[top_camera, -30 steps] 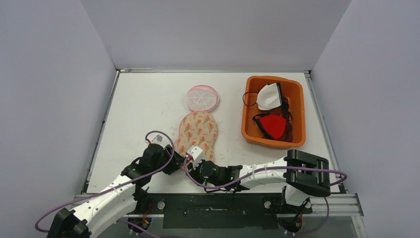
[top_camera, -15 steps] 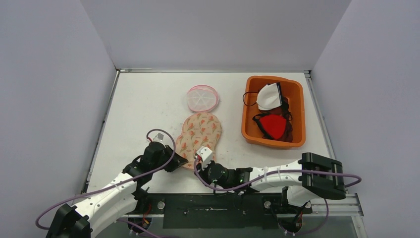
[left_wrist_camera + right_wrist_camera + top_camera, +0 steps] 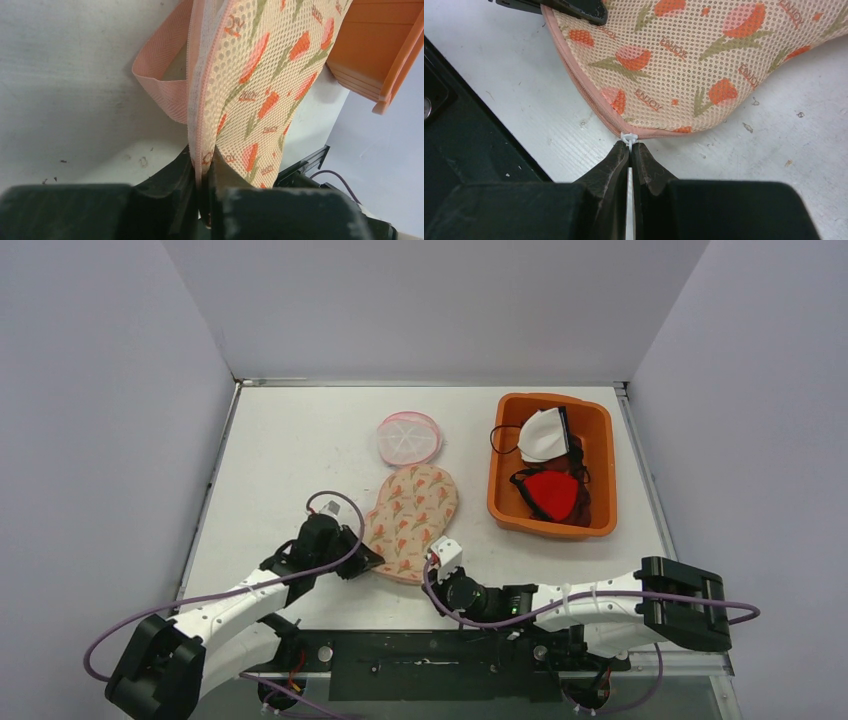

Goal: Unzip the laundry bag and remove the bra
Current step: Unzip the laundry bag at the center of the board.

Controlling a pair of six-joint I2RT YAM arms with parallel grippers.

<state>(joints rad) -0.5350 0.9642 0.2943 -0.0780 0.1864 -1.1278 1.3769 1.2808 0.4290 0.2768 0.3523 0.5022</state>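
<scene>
The laundry bag [image 3: 412, 520] is a flat peach mesh pouch with orange tulip print, lying on the white table near the front edge. My left gripper [image 3: 373, 562] is shut on the bag's near left seam [image 3: 202, 150], beside the pink zipper tape. My right gripper [image 3: 433, 572] is shut on the small white zipper pull [image 3: 629, 137] at the bag's near edge [image 3: 659, 134]. In the right wrist view the zipper still looks shut along that edge. The bra is hidden.
An orange bin [image 3: 600, 475] at the right holds a white garment [image 3: 543, 433] and a red and black one [image 3: 552, 494]. A round pink mesh pouch [image 3: 408, 437] lies beyond the bag. The black table rail [image 3: 430, 650] runs just in front of both grippers.
The left gripper has shut on the bag's edge. The right arm has moved right along the front edge with the zipper pull, and the bag has swung round to the right.
</scene>
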